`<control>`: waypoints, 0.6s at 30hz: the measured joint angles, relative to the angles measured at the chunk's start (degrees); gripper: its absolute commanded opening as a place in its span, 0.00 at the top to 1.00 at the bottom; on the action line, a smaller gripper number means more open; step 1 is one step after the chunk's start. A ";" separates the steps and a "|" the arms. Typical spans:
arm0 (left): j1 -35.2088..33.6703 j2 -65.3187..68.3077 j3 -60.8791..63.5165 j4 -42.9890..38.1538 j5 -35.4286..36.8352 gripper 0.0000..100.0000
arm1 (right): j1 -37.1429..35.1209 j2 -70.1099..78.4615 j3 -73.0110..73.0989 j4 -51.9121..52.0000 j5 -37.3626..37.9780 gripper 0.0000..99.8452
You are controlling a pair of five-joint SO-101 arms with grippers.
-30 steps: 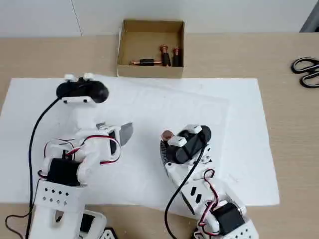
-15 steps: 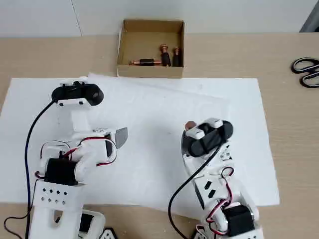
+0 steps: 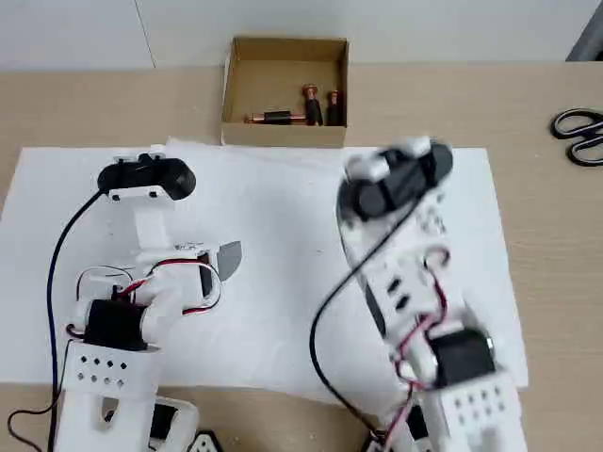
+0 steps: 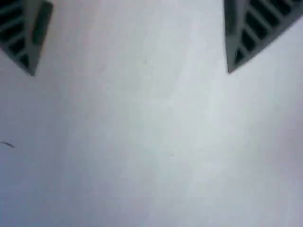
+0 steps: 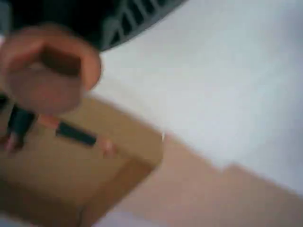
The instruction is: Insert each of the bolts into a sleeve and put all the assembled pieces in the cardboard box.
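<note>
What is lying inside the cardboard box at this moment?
Three copper bolts in dark sleeves lie in the cardboard box: the left piece, the middle piece and the right piece. Its near wall may hide a strip of floor.

Blurry bolt [image 5: 49, 71]; scissors [image 3: 575, 137] cut by edge.

1. I swung my right arm [image 3: 396, 179] off the middle of the paper sheet [image 3: 264, 207] and stretched it toward the cardboard box [image 3: 285, 49], stopping near the sheet's far edge.
2. The copper-headed piece [image 5: 47, 71] travelled with it.
3. My left arm [image 3: 146, 179] drew back slightly, then settled.
</note>
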 measured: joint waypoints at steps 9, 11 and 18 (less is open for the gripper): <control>0.00 0.00 0.00 0.00 0.00 0.76 | 0.09 29.10 -7.65 -30.77 0.00 1.00; 0.00 0.00 0.00 0.00 0.00 0.76 | 0.09 35.96 -9.76 -37.89 0.00 1.00; 0.00 0.00 0.00 0.00 0.00 0.76 | 0.44 61.63 -22.15 -56.09 0.00 1.00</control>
